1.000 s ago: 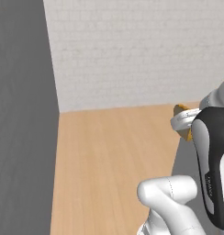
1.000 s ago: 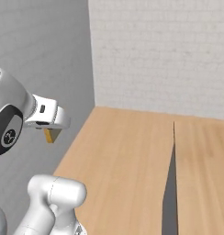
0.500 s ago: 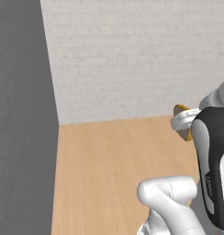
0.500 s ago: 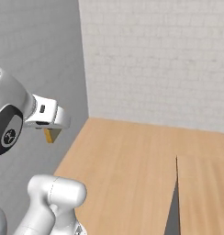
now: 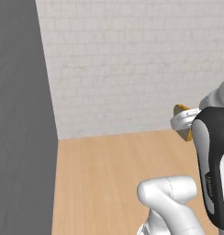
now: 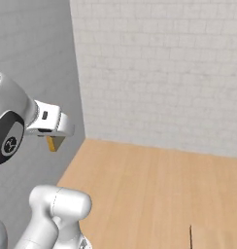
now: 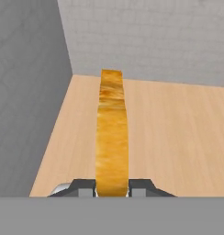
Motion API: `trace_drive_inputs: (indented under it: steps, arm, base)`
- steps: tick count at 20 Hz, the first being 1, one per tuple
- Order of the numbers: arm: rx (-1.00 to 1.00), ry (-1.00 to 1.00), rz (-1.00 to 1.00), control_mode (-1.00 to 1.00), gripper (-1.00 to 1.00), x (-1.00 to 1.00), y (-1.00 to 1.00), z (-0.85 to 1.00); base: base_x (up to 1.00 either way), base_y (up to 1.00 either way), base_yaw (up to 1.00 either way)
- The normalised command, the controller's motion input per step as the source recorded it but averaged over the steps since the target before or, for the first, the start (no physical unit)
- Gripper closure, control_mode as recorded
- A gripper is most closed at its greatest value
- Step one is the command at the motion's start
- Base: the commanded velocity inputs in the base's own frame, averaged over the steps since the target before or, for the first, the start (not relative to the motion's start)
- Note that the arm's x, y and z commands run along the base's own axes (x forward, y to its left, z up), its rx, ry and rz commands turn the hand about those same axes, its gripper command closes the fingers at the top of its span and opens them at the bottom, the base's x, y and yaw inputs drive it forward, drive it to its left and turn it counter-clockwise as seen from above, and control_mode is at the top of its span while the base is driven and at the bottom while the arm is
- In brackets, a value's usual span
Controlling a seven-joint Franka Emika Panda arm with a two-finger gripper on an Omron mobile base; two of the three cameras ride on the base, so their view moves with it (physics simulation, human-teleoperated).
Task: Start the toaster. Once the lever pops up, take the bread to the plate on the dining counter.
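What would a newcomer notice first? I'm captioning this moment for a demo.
The bread, a golden-brown slice seen edge-on, stands upright between the gripper fingers in the hand view. Beyond it lie a light-wood floor, a white brick wall behind and a grey wall to the left.

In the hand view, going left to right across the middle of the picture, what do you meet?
Grey wall → wood floor → bread, edge-on and held between the fingers → more wood floor.
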Motion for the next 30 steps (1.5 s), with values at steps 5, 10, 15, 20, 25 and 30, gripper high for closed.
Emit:
trace_drive_inputs:
  steps: [5, 10, 15, 20, 25, 30]
  arm:
    - [0.0, 0.0, 0.0, 1.0, 1.0, 0.0, 0.0, 0.0]
    - [0.0, 0.0, 0.0, 1.0, 1.0, 0.0, 0.0, 0.0]
    - [0.0, 0.0, 0.0, 1.0, 1.0, 0.0, 0.0, 0.0]
    - [0.0, 0.0, 0.0, 1.0, 1.0, 0.0, 0.0, 0.0]
    - [0.0, 0.0, 0.0, 1.0, 1.0, 0.0, 0.0, 0.0]
    - [0.0, 0.0, 0.0, 1.0, 1.0, 0.0, 0.0, 0.0]
  base:
    - [1.0, 0.08, 0.0]
    - [1.0, 0.04, -0.03]
    - [1.0, 0.0, -0.24]
    - [0.91, 0.0, -0.52]
    - [0.68, 0.0, -0.62]
    - [0.64, 0.0, -0.63]
